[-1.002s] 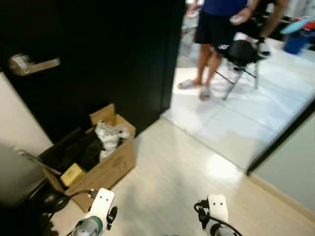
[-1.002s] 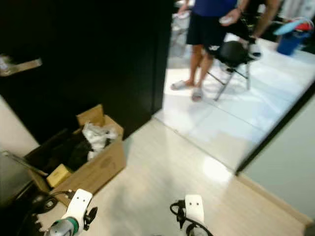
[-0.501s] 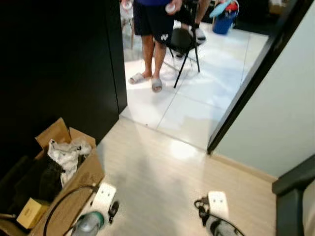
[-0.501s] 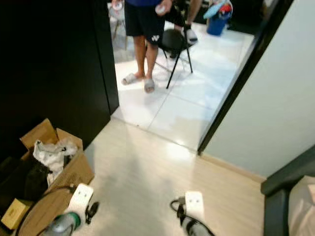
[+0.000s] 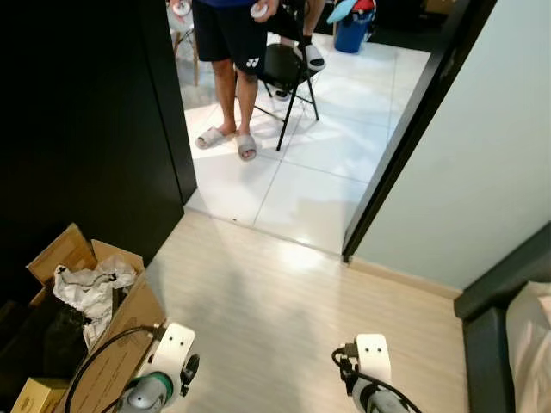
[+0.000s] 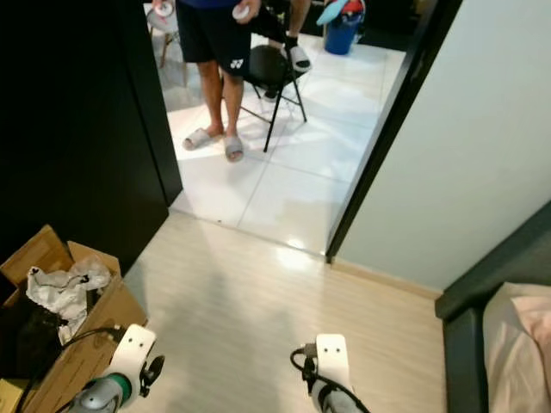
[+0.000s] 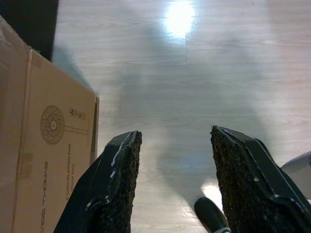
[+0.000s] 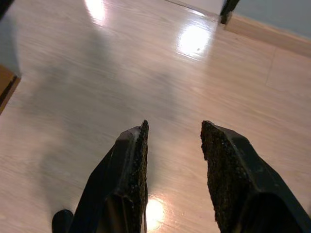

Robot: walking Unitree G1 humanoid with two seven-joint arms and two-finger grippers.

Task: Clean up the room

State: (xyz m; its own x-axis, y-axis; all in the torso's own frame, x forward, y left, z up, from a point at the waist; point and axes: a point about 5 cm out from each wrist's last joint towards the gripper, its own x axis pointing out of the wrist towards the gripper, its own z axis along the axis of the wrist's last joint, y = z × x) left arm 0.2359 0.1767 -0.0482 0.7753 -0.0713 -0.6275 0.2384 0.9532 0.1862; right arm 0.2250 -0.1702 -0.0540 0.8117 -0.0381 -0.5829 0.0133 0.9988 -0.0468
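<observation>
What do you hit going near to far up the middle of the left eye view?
Pale wood floor → white tile floor past the doorway → person's sandalled feet → black folding chair → blue bucket.

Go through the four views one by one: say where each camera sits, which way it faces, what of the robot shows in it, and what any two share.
Left eye view: head camera, looking forward and down at the wood floor, doorway, a person by a folding chair; both wrists at the bottom edge.
Right eye view: the same scene from the other eye.
Left wrist view: along the left hand, open over the floor beside the cardboard box.
Right wrist view: along the right hand, open over the floor.
Shared: the box shows in the eye views and the left wrist view.
</observation>
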